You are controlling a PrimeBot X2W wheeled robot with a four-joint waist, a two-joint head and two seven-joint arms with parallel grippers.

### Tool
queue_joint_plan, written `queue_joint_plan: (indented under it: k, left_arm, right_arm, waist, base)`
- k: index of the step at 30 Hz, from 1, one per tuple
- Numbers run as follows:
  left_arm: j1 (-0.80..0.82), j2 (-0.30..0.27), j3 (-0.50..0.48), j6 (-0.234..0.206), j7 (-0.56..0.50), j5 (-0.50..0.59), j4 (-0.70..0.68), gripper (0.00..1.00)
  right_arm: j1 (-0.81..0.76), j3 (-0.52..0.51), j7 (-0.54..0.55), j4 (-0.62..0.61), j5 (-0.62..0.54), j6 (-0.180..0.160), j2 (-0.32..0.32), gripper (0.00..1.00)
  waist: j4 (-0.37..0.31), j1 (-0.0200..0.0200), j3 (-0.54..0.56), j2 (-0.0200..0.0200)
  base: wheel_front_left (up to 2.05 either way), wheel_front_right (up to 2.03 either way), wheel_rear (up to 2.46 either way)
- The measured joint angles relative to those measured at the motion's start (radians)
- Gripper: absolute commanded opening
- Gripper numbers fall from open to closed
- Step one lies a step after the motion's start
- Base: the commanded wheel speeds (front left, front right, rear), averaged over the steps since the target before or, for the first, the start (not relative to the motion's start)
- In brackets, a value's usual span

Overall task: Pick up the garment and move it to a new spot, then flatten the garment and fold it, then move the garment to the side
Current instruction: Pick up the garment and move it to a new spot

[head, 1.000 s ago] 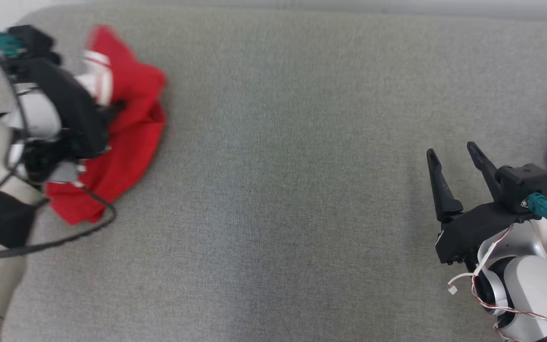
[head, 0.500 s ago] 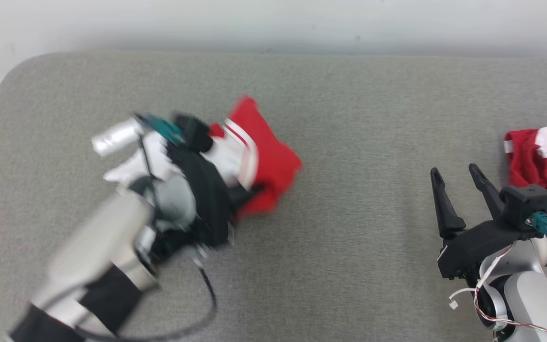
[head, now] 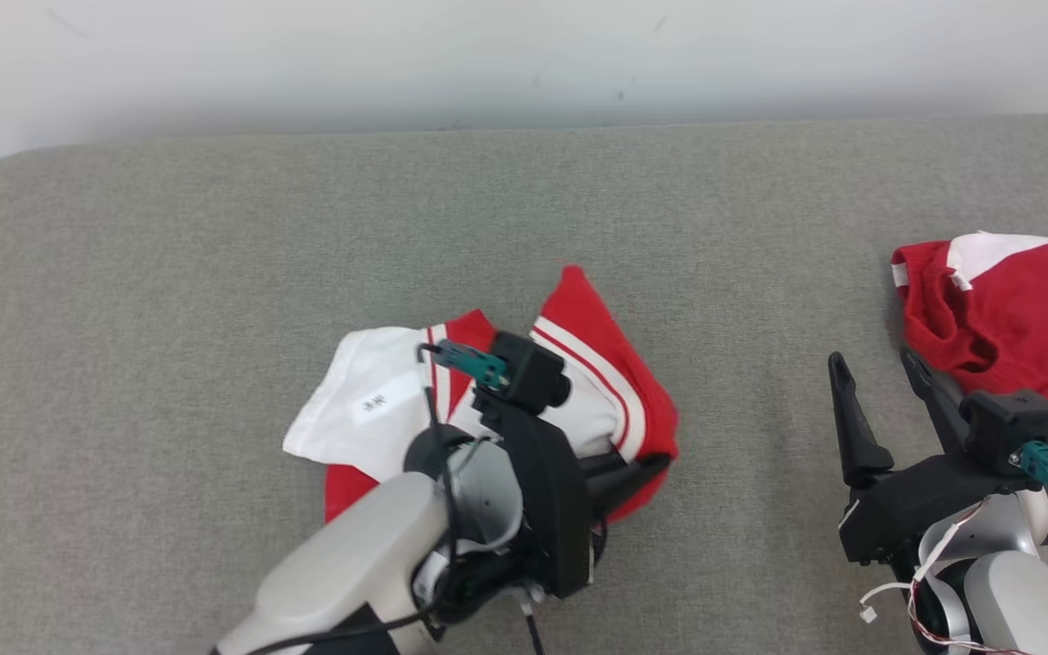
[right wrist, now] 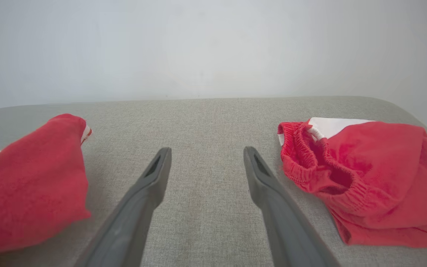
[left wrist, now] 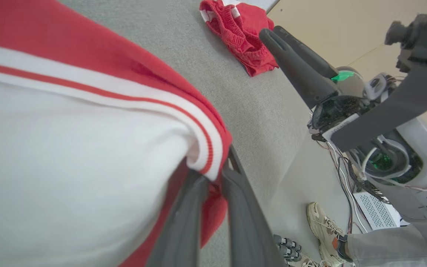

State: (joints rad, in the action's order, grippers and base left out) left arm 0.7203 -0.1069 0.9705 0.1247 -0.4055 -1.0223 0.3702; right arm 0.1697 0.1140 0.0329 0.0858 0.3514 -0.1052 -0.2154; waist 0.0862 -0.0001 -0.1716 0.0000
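Firmly, left tool [left wrist: 213,170] pinches the red-white garment [head: 592,382].

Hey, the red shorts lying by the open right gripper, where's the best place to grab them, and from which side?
Probably the gathered elastic waistband of the red shorts. It stands up in a thick ridge at the edge nearest the right gripper, while the rest lies flatter on the grey cushion. Come in from that near side, with the jaws straddling the ridge.
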Motion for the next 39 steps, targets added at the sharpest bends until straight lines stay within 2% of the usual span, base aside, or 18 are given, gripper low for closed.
queue_joint_plan:
  k: [3, 6, 7, 9, 18, 24, 31, 39]
  left_arm:
    - [-0.002, 0.034, 0.017, 0.000, 0.033, 0.005, 0.041, 0.00]
    - [-0.032, 0.030, 0.042, 0.000, 0.057, 0.014, 0.080, 0.00]
    - [-0.046, 0.027, 0.048, 0.000, 0.065, 0.014, 0.095, 0.05]
    - [-0.057, 0.022, 0.075, 0.000, 0.073, 0.021, 0.111, 1.00]
    - [-0.021, 0.030, 0.075, 0.000, 0.170, 0.029, 0.116, 1.00]
    - [-0.024, 0.022, 0.044, -0.002, 0.282, 0.081, 0.123, 1.00]
    - [-0.065, -0.028, 0.018, -0.094, 0.430, 0.180, 0.143, 1.00]
    - [-0.115, -0.090, -0.036, -0.184, 0.595, 0.227, 0.118, 1.00]
  right_arm:
    - [0.000, 0.008, -0.005, 0.001, 0.000, 0.001, 0.007, 1.00]
    - [0.004, 0.024, -0.007, 0.003, 0.000, 0.007, 0.019, 1.00]
    - [0.004, 0.024, -0.007, 0.004, 0.000, 0.009, 0.022, 1.00]
    - [0.003, 0.014, -0.009, 0.005, 0.001, 0.008, 0.020, 1.00]
    - [-0.008, -0.007, -0.032, 0.044, 0.018, 0.009, 0.013, 1.00]
    - [-0.024, -0.002, -0.042, 0.072, 0.028, 0.024, 0.019, 1.00]
    - [-0.058, 0.013, -0.043, 0.085, 0.041, 0.045, 0.022, 1.00]
    - [-0.073, 0.015, -0.051, 0.102, 0.052, 0.061, 0.022, 1.00]
  waist:
    - [-0.012, 0.0000, -0.001, 0.0000]
    - [-0.025, 0.0001, -0.002, 0.0000]
    - [-0.030, 0.0001, -0.003, 0.0000]
    - [-0.038, 0.0001, -0.004, 0.0000]
    - [-0.026, 0.0001, 0.029, 0.0000]
    - [-0.006, 0.0001, 0.071, 0.0000]
    - [0.022, 0.0000, 0.124, 0.0000]
    - [0.044, 0.0001, 0.175, 0.0000]
  base:
    - [0.00, 0.00, 0.00]
    - [0.00, 0.00, 0.00]
    - [0.00, 0.00, 0.00]
    - [0.00, 0.00, 0.00]
    - [0.00, 0.00, 0.00]
    - [0.00, 0.00, 0.00]
    - [0.00, 0.00, 0.00]
    - [0.00, 0.00, 0.00]
